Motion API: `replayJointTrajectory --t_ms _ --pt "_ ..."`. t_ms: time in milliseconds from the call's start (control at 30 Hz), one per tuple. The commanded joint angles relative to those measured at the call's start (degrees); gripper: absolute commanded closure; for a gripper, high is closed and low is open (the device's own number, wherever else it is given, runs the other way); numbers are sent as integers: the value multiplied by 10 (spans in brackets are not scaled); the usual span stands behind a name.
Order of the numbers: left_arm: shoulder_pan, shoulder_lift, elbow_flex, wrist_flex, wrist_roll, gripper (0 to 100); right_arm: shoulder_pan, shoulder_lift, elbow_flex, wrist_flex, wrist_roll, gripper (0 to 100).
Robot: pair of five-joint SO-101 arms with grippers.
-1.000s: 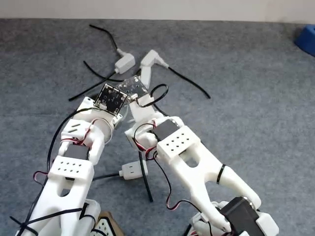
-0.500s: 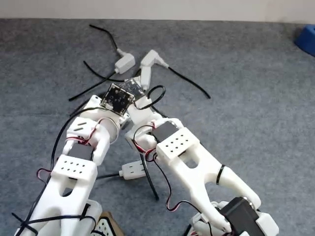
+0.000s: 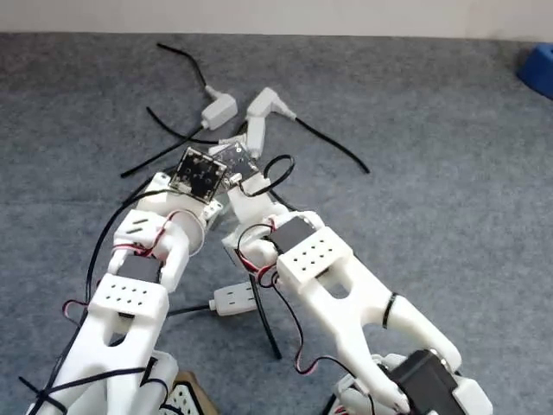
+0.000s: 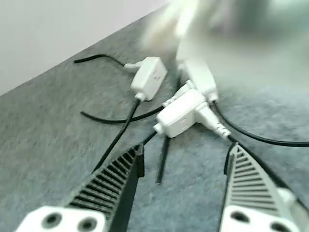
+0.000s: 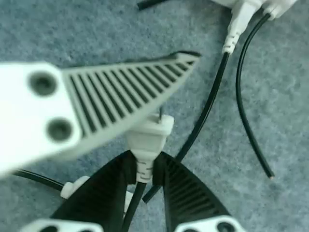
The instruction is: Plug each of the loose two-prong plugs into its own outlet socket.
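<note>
White plug (image 5: 147,137) is clamped in the right claw (image 5: 157,121); the left claw (image 4: 186,152) is apart. Next, it should line the prongs up with a socket (image 4: 181,118).

The plug (image 5: 147,137) is smooth white plastic, the carpet (image 3: 449,173) rough grey cloth.

1. I've got a grey, carpet-like table (image 3: 449,181) under everything.
2. A blue thing (image 3: 538,71) sits at its far right edge, cut off.
3. A pale wall (image 3: 346,15) runs behind.
4. A brown corner (image 3: 195,392) pokes in at the near edge.
</note>
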Motion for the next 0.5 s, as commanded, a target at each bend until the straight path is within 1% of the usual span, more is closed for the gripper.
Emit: replayJointTrajectory --t_ms 0,167,467 --pt "-14 -9 12 -34 -20 726 -7 -76 -9 20 -4 991" --pt "-14 -8 16 -34 -18 726 -12 -137 -8 40 0 991" --pt "-7 -8 32 -34 -18 726 -9 -145 -14 55 12 991"
